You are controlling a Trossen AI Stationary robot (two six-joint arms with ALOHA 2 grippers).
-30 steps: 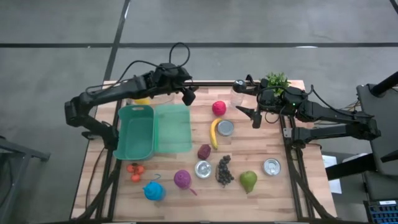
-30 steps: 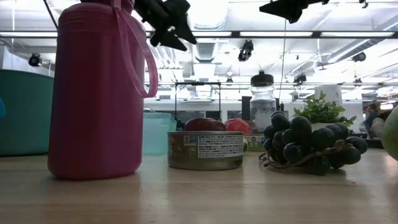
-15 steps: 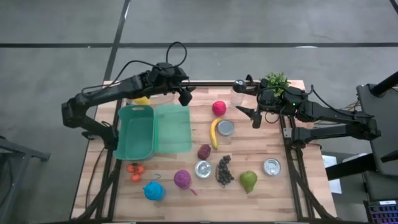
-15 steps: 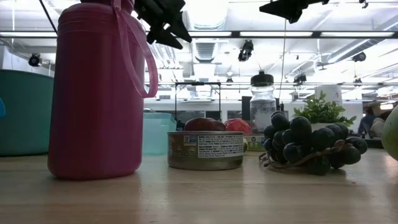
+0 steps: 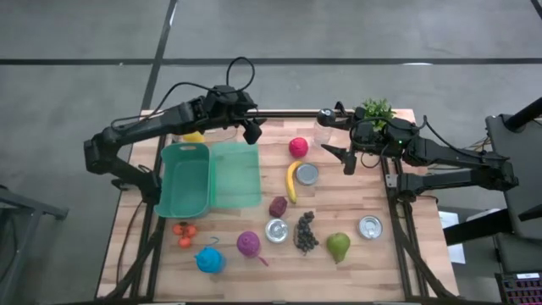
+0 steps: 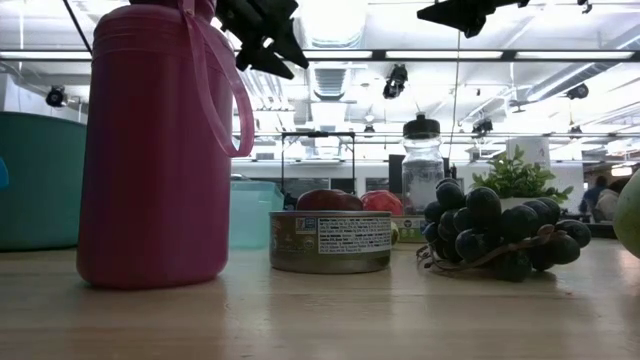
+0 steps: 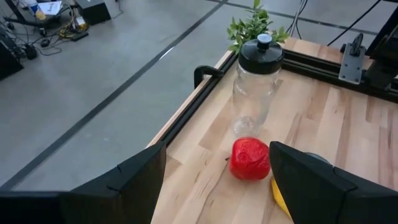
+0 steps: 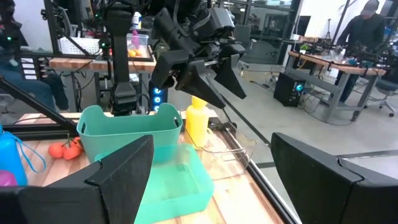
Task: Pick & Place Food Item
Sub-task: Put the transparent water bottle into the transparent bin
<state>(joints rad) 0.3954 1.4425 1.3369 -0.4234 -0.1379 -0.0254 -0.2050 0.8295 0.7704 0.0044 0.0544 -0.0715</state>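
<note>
Food lies spread over the wooden table: a red fruit (image 5: 298,146) (image 7: 250,158), a banana (image 5: 291,180), a dark purple fruit (image 5: 278,206), grapes (image 5: 305,232) (image 6: 495,235), a pear (image 5: 339,246) and small tomatoes (image 5: 185,230). A green basket (image 5: 186,180) (image 8: 130,134) stands at the left beside a shallow teal tray (image 5: 235,174). My left gripper (image 5: 252,129) (image 7: 217,186) hangs open high over the tray's far edge, slanting down toward the red fruit. My right gripper (image 5: 345,159) (image 8: 211,186) is open, level and raised, at the far right, facing the basket.
Three tins (image 5: 307,174) (image 5: 276,230) (image 5: 370,226), a magenta bottle (image 5: 248,244) (image 6: 155,150) and a blue bottle (image 5: 209,259) stand among the food. At the far edge stand a clear jar (image 5: 323,127) (image 7: 256,87), a plant (image 5: 377,110) and a yellow bottle (image 5: 194,135).
</note>
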